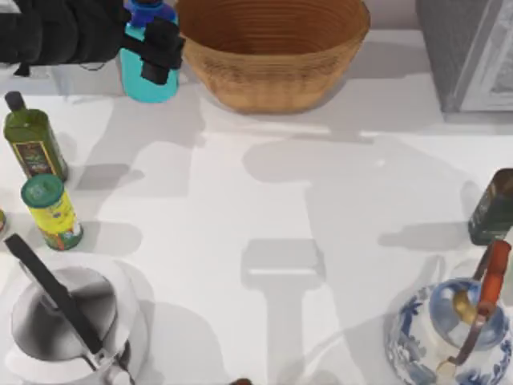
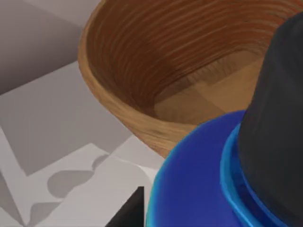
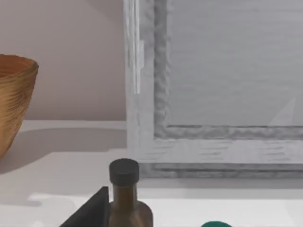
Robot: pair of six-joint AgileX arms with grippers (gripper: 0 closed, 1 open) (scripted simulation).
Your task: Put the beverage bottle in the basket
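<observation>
The beverage bottle [image 1: 149, 78], cyan with a darker blue shoulder, stands upright at the back left, just left of the basket [image 1: 272, 76]. My left gripper [image 1: 157, 46] reaches in from the left and is shut on the bottle's upper part. Whether the bottle's base touches the table cannot be told. In the left wrist view the bottle's blue shoulder [image 2: 194, 184] and black cap [image 2: 274, 127] loom close, with the basket's ribbed inside [image 2: 189, 61] just beyond. A dark part of my right gripper [image 3: 90, 210] shows in the right wrist view, beside a dark bottle [image 3: 124, 198].
On the left stand an olive-green bottle [image 1: 32, 140], a yellow green-lidded canister [image 1: 52, 212] and a white kettle [image 1: 68, 321]. A dark bottle [image 1: 493, 207] and a blue-white teapot [image 1: 453, 329] stand on the right. A grey cabinet [image 1: 469, 48] fills the back right corner.
</observation>
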